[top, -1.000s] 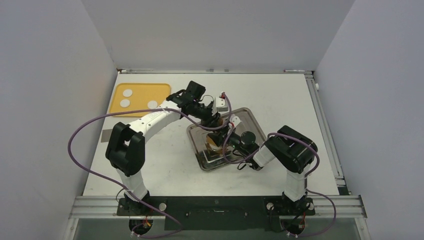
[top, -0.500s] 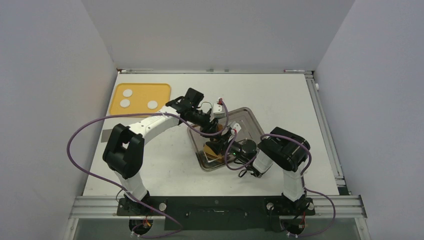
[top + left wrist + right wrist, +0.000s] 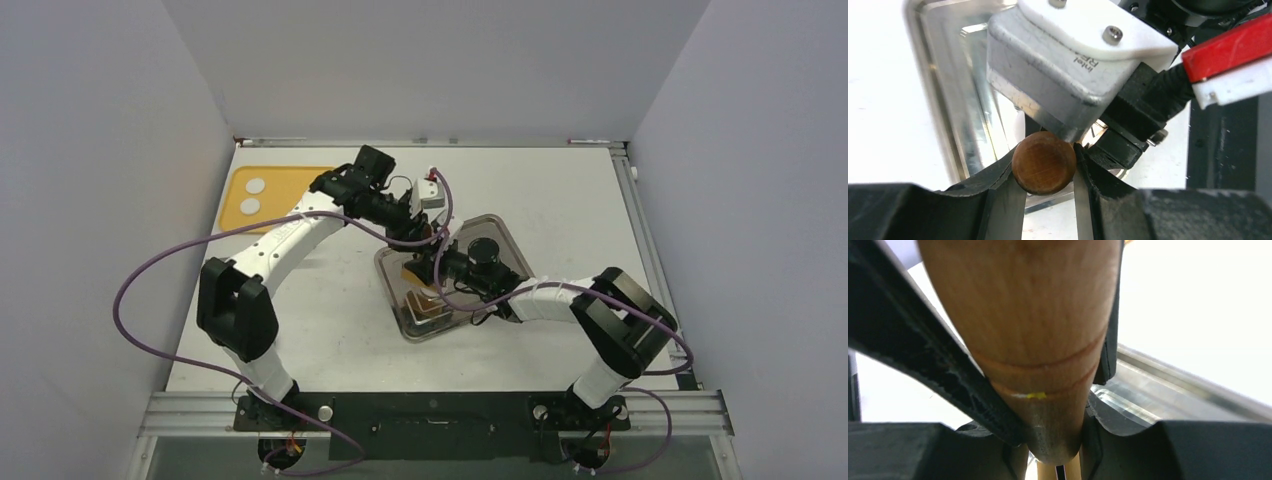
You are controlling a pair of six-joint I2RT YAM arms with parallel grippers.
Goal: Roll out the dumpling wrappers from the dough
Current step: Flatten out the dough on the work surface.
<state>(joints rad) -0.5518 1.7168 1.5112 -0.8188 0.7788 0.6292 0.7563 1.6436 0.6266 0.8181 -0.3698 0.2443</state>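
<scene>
A brown wooden rolling pin (image 3: pixel 417 271) hangs over the back left part of the metal tray (image 3: pixel 505 243). My left gripper (image 3: pixel 1044 165) is shut on the pin's rounded end (image 3: pixel 1044 162). From the other side, my right gripper (image 3: pixel 1055 435) is shut on the pin's tapered handle (image 3: pixel 1033 315). Seen from above, the two grippers (image 3: pixel 425 240) (image 3: pixel 441 266) meet close together. Two white lumps of dough (image 3: pixel 255 185) (image 3: pixel 249 206) lie on the yellow mat (image 3: pixel 290 180) at the back left. No dumpling wrappers are in view.
Something wooden and yellowish (image 3: pixel 428 308) lies in the tray's near corner. The right wrist's silver camera housing (image 3: pixel 1063 75) fills the left wrist view just above the pin's end. My left forearm (image 3: pixel 300 225) crosses the yellow mat's right edge.
Both grippers have carried the pin toward the back left of the tray. The right arm has stretched out, elbow swinging right. The left arm now covers the mat's right side.
</scene>
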